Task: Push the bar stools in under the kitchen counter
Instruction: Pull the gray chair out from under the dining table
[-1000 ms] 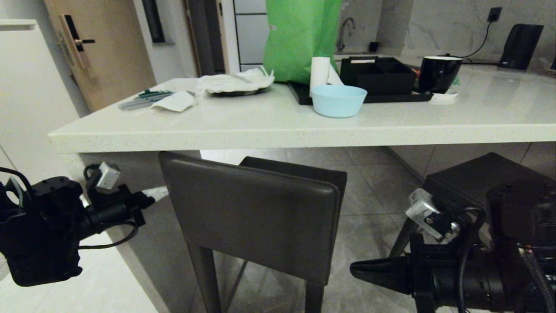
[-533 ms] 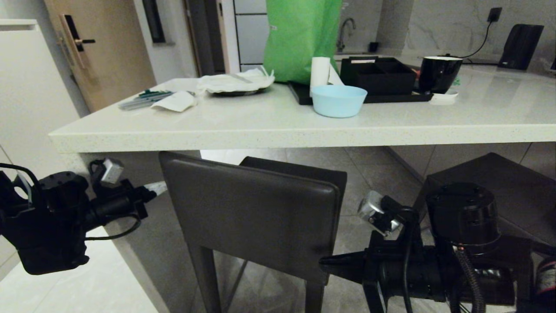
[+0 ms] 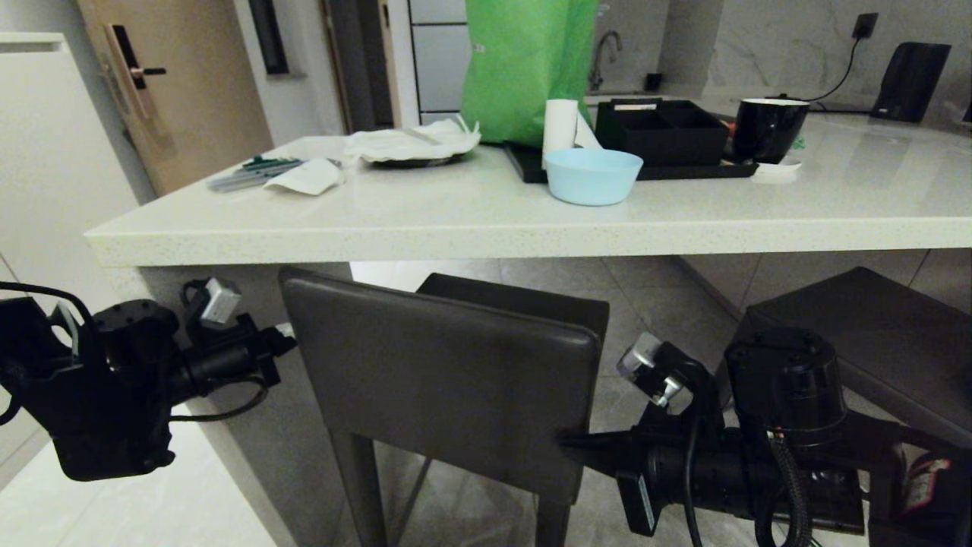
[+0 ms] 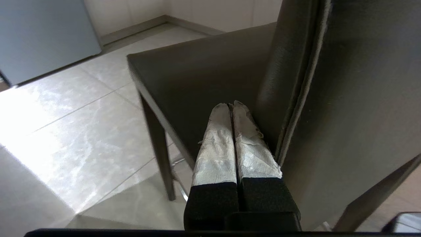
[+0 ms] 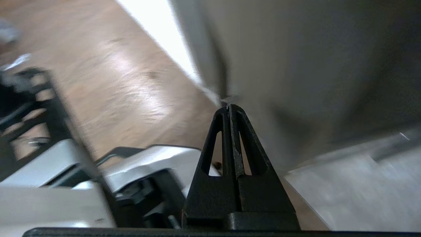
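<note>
both pincers closed: left pincer [image 4: 230, 108], right pincer [image 5: 229, 107].

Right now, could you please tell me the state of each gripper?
Left gripper: shut, holding nothing, beside the bar stool backrest.
Right gripper: shut, holding nothing, tip at the backrest's other edge.

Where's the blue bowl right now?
Head view: the blue bowl sits on the counter near its front edge, just in front of the black tray and paper roll.
</note>
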Tool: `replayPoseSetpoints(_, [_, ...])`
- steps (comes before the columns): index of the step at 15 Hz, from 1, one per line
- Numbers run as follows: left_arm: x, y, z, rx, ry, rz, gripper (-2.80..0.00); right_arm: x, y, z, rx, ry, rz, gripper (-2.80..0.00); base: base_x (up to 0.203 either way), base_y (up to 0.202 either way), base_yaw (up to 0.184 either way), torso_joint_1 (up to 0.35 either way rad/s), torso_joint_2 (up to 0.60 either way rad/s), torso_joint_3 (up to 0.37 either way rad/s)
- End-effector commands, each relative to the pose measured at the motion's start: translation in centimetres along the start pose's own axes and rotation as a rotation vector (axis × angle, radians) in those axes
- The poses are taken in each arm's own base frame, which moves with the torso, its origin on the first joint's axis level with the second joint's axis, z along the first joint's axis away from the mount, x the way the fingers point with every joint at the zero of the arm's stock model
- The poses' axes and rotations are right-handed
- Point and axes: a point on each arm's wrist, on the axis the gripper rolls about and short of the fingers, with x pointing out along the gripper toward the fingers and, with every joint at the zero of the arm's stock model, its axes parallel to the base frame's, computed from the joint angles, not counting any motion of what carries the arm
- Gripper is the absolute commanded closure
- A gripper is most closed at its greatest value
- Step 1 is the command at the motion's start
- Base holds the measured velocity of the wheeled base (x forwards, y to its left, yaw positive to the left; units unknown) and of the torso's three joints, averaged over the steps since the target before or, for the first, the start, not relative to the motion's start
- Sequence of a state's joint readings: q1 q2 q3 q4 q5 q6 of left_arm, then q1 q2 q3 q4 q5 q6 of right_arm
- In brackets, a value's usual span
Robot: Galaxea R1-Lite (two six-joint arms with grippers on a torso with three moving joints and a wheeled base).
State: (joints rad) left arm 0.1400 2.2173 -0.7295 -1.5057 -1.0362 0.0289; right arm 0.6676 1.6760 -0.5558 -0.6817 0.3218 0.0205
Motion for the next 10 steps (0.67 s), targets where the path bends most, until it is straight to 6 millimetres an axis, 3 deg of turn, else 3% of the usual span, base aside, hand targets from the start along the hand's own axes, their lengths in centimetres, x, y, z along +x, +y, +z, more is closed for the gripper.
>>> replayPoseSetpoints(1, [0.0,-2.0,-0.2,-0.020,0.015,-0.049,0.00,-0.4,-1.6,-0.4,0.028,0.006,-0.058,0.00,0.000,0.000,0.000,0.000,0.00,0.000])
replayPoseSetpoints(6, [-1.0,-3.6,-0.1,-0.019,0.034,-0.056,0.00,-0.5,-5.0,-0.8,0.055,0.010,-0.165,0.00,0.000,0.000,0.000,0.000,0.00,0.000])
replayPoseSetpoints(10, [-1.5,-4.4,0.8,-0.012,0.027,-0.081,0.00,0.7,-5.9,0.0,0.037,-0.027,-0.217,0.00,0.000,0.000,0.000,0.000,0.00,0.000])
